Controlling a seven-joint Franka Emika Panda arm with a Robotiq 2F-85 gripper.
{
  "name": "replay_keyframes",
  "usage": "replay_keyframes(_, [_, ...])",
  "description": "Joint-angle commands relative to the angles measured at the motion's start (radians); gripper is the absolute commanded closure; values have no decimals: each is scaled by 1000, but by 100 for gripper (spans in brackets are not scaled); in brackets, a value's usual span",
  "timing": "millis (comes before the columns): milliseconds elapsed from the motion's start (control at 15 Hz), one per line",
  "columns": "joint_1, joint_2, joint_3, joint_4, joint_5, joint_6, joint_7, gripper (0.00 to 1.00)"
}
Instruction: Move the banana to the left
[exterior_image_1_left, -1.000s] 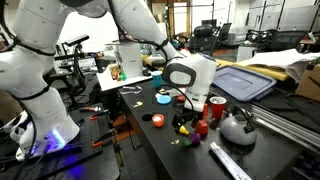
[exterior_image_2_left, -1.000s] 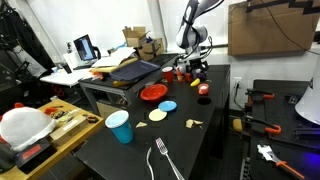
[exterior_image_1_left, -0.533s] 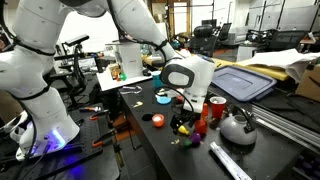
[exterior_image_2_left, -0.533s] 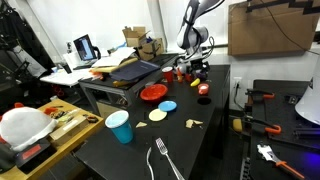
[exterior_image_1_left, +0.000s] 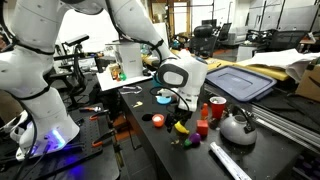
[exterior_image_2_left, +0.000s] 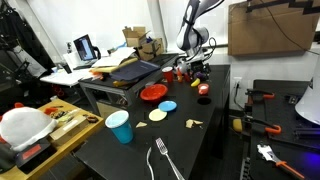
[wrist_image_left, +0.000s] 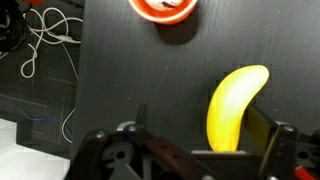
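Note:
The banana (wrist_image_left: 235, 105) is bright yellow and curved and lies on the black table. In the wrist view it sits between my gripper's (wrist_image_left: 200, 140) fingers, close against the right finger, with a wide gap to the left finger. The gripper is open and low over the table. In an exterior view the gripper (exterior_image_1_left: 180, 115) hangs just above the banana (exterior_image_1_left: 182, 128). In the other exterior view the gripper (exterior_image_2_left: 192, 70) is at the far end of the table and the banana is small but visible.
A small red bowl (wrist_image_left: 162, 8) lies just ahead of the banana, also seen in an exterior view (exterior_image_1_left: 157, 120). A red cup (exterior_image_1_left: 216, 108) and a metal kettle (exterior_image_1_left: 237, 127) stand beside the gripper. A blue cup (exterior_image_2_left: 119, 127), a fork (exterior_image_2_left: 163, 160) and a red plate (exterior_image_2_left: 153, 93) lie nearer the camera.
The gripper has shifted a little to the left in an exterior view, uncovering more of the red block. The banana stays by its fingers.

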Motion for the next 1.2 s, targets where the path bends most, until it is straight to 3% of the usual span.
replay_keyframes(0, [7, -31, 3, -35, 20, -9, -32, 32])
replay_keyframes(533, [7, -35, 3, -37, 24, 19, -44, 94])
replay_keyframes(1133, [11, -106, 18, -57, 29, 108, -170, 93])
